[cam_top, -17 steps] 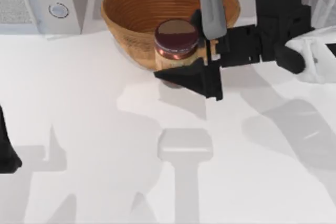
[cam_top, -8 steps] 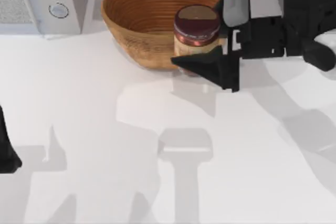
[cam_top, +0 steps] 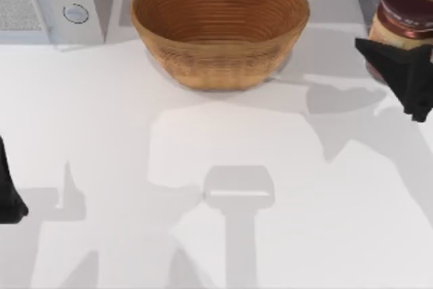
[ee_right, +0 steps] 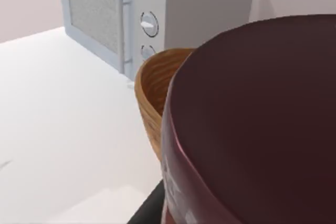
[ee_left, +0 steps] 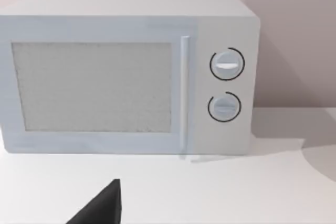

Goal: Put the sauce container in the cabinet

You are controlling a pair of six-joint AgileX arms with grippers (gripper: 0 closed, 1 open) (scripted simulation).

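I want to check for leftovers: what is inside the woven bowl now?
The woven bowl looks empty in the top view: its ribbed inner wall and floor show bare. The sauce container is at the table's right edge, held by the right gripper.

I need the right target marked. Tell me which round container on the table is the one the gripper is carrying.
The small sauce jar with the dark maroon lid, at the table's right edge, held by the right gripper. The big woven bowl sits alone at the back, untouched.

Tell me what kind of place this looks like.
Probably a simulated kitchen counter: a white microwave with two round knobs, a woven bowl, and a sauce container carried by the right tool over a white table.
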